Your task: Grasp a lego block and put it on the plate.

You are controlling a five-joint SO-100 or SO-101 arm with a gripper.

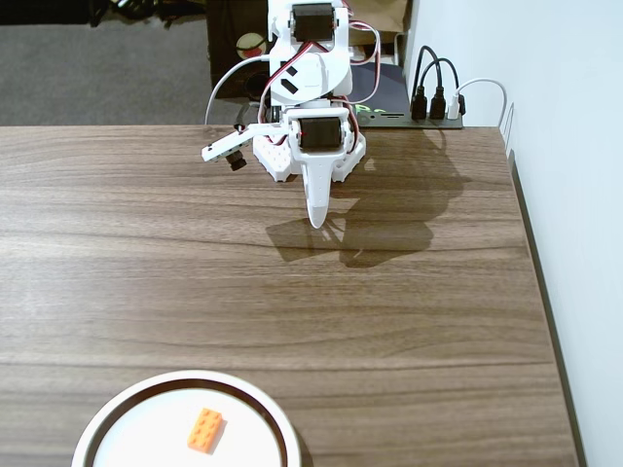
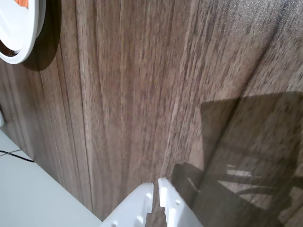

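Note:
The orange lego block (image 1: 205, 429) lies on the white plate (image 1: 117, 413) at the bottom left of the fixed view. In the wrist view only the plate's rim (image 2: 28, 45) and a sliver of orange show at the top left corner. My white gripper (image 1: 317, 219) hangs folded near the arm's base at the far side of the table, well away from the plate. Its two fingers are closed together with nothing between them, tips at the bottom edge of the wrist view (image 2: 156, 183).
The wood table's right edge (image 1: 537, 282) runs along a white wall. Cables and a power strip (image 1: 435, 102) sit behind the arm's base (image 1: 292, 161). The arm casts a shadow (image 1: 370, 233) on the tabletop.

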